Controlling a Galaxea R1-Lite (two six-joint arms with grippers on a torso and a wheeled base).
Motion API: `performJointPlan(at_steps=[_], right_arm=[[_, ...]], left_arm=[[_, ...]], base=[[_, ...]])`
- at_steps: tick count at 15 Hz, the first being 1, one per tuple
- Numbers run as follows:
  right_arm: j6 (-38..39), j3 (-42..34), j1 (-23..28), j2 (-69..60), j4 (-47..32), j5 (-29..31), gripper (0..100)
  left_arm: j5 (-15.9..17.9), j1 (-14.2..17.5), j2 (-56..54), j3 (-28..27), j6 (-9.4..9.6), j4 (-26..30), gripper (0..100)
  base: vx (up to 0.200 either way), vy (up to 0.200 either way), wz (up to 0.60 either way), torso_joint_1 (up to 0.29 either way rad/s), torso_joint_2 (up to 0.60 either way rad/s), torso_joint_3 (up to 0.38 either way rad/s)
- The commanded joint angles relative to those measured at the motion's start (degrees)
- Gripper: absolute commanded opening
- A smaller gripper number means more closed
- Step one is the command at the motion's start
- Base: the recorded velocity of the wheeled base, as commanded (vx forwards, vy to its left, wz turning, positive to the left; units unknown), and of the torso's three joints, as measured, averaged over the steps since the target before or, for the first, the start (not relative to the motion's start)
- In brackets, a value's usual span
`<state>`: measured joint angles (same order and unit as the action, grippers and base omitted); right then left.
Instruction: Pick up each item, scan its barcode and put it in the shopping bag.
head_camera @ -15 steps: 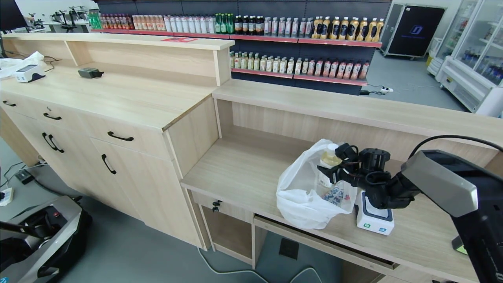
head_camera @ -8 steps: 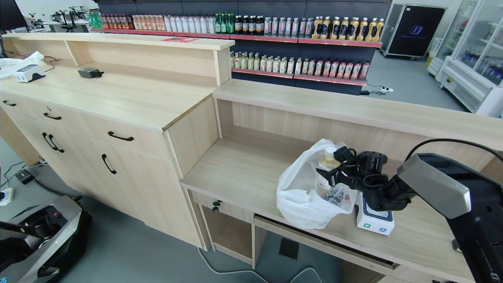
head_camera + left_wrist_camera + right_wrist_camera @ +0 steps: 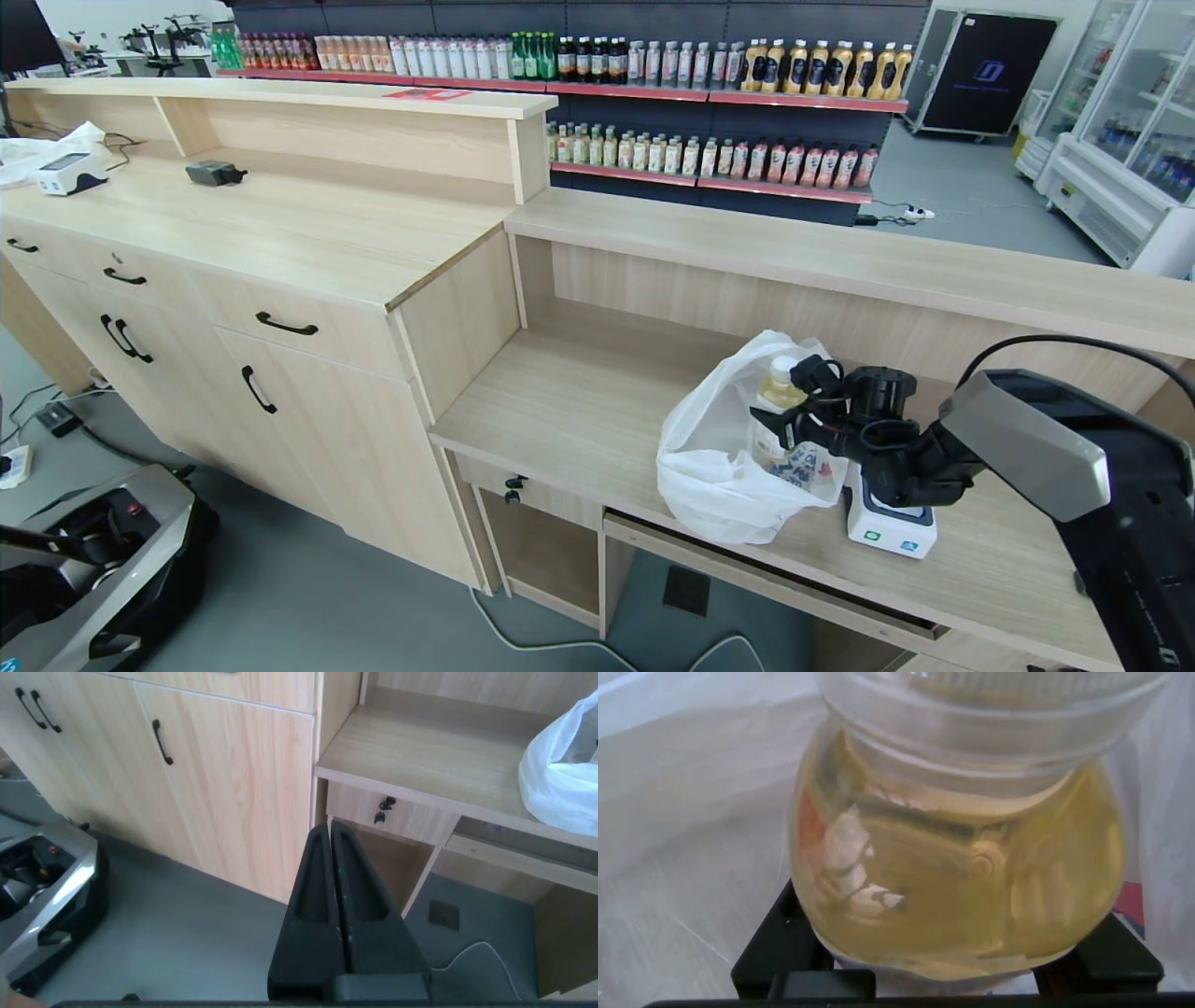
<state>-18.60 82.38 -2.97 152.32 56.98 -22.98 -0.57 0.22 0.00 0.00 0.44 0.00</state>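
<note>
Over the last second the right gripper has dropped a bit, taking the drink bottle lower into the bag's open mouth. Closest in, the left gripper hangs high over the grey floor in front of the cabinet doors, its fingers pressed together with nothing between them. Up on the tabletop, the white scanner sits near the front edge, just beside the bag. The right fingers are clamped on the drink bottle, which has pale yellow liquid and a white cap. It's upright and partly inside the bag, next to some printed packaging. Way back, shelves of bottled drinks line the wall.
</note>
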Motion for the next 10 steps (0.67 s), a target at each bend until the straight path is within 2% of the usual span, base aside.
performJointPlan(at_steps=[1, 2, 3, 10], right_arm=[[-0.03, -0.03, 0.07, 0.43, -0.03, 0.04, 0], [-0.03, -0.12, 0.16, 0.43, -0.11, 0.04, 0], [-0.03, -0.21, 0.25, 0.61, -0.11, 0.04, 100], [1.99, -0.47, 0.34, -2.47, -0.73, 0.22, 100]], left_arm=[[-0.04, 0.04, 0.00, 0.00, 0.00, 0.00, 0], [-0.04, 0.04, 0.00, 0.00, 0.00, 0.00, 0], [-0.04, 0.04, 0.00, 0.00, 0.00, 0.00, 0], [-0.04, 0.04, 0.00, 0.00, 0.00, 0.00, 0]], base=[[0.000, 0.000, 0.00, 0.000, 0.00, 0.000], [0.000, 0.000, 0.00, 0.000, 0.00, 0.000], [0.000, 0.000, 0.00, 0.000, 0.00, 0.000], [0.000, 0.000, 0.00, 0.000, 0.00, 0.000]])
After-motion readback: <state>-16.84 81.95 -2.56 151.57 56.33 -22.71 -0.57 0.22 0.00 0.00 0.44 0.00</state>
